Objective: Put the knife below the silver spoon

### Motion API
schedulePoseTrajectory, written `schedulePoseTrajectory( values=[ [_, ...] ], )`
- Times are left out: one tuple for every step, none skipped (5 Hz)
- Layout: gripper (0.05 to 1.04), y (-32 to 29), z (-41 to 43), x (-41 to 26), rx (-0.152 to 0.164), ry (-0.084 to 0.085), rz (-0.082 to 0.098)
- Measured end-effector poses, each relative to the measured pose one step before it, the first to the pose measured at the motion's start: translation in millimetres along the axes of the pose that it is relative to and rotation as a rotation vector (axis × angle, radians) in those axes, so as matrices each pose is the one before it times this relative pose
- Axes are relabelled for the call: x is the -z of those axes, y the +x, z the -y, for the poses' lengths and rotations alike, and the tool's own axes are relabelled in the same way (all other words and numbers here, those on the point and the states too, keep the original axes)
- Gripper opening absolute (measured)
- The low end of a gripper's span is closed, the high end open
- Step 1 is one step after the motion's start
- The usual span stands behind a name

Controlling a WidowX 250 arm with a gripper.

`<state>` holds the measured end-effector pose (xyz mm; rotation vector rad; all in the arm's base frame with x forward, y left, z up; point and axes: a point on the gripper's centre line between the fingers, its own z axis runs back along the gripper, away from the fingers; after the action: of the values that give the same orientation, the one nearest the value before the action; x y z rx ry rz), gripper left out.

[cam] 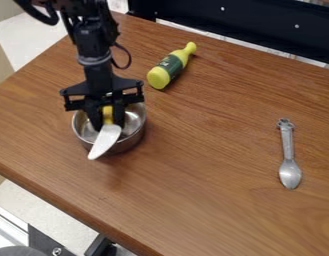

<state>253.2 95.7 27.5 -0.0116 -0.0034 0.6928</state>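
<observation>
Aslant, knife (105,141) points toward view's lower left.

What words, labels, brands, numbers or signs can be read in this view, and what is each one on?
None can be read.
Green label on the yellow bottle: small pale marks, too small to make out.
Knife, silver spoon and metal bowl: no lettering that I can see.
</observation>
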Motion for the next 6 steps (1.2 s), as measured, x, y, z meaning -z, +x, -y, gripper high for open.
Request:
schedulePoseTrajectory(
  values=[
    [0.315,4.94,-1.55,-11.13,-0.0277,-0.0022,-0.0310],
    [0.315,-0.58,-1.84,-11.34,-0.0134,-0.0092,-0.0648],
    [0.314,-4.10,0.28,-21.87,0.0129,-0.0336,-0.1036],
    [0.314,-12.99,4.01,-29.34,0.0626,-0.0464,-0.0287],
    [0.315,-5.75,11.65,-10.28,0.1341,-0.0375,0.0933],
    [0.315,-28.73,14.01,17.99,0.1998,0.0099,0.1153]
  ],
)
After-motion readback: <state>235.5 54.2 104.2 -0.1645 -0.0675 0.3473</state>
